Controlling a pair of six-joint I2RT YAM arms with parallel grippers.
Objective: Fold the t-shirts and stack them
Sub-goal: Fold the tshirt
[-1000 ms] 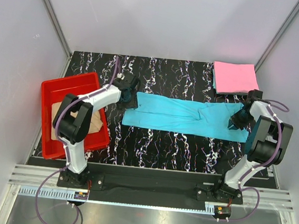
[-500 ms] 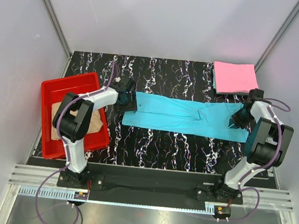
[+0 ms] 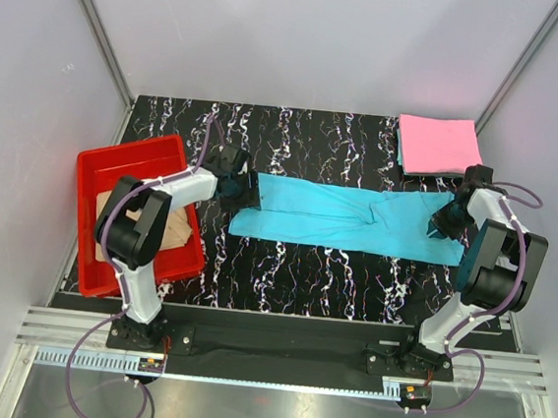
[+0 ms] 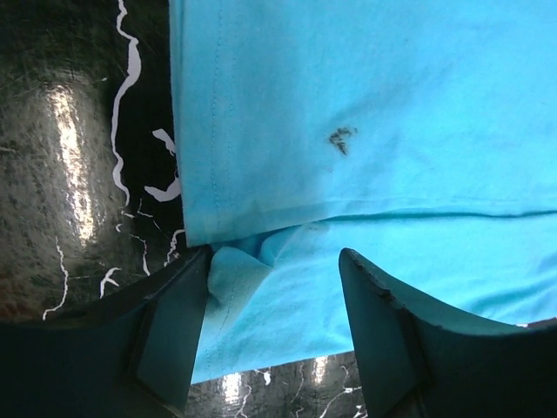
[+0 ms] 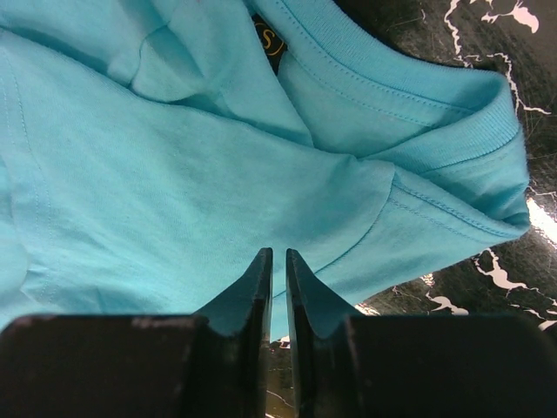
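Note:
The turquoise-blue t-shirt (image 3: 338, 215) lies as a long folded strip across the middle of the table. My left gripper (image 3: 239, 193) is open at its left end. In the left wrist view its jaws (image 4: 277, 261) straddle the bunched hem corner of the shirt (image 4: 365, 131). My right gripper (image 3: 438, 227) sits at the near right corner, by the collar. In the right wrist view its fingers (image 5: 274, 254) are shut at the shirt's (image 5: 174, 174) edge. The pink t-shirt (image 3: 439, 145) lies folded at the back right. The tan-beige t-shirt (image 3: 164, 226) lies in the tray.
A red plastic tray (image 3: 86, 210) stands at the left edge of the black marbled table (image 3: 322, 272). Grey walls close in the back and sides.
My left gripper has moved nearer and slightly right, onto the left end of the turquoise shirt. The right gripper and the shirt have not visibly moved.

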